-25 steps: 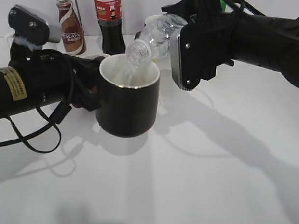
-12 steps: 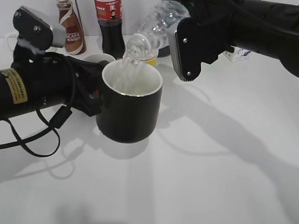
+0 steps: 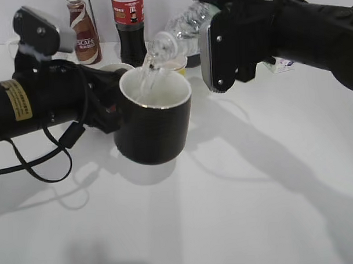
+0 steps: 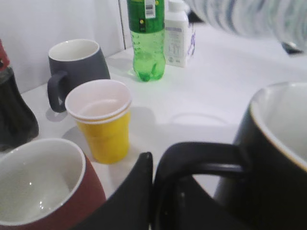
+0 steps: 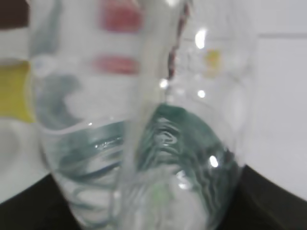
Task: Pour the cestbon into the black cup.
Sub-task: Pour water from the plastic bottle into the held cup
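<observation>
We observe the left arm (image 3: pixel 36 102) extended level from the left, its gripper (image 4: pixel 158 191) closed on the black cup's (image 3: pixel 153 130) handle. The right arm (image 3: pixel 300 29) reaches in from the upper right, its gripper (image 3: pixel 219 26) clamped on the cestbon (image 3: pixel 181 30), tilted neck-down.

cestbon (image 5: pixel 139 143) blurred at close range, black cup (image 4: pixel 268 158) cut off by the frame edge
</observation>
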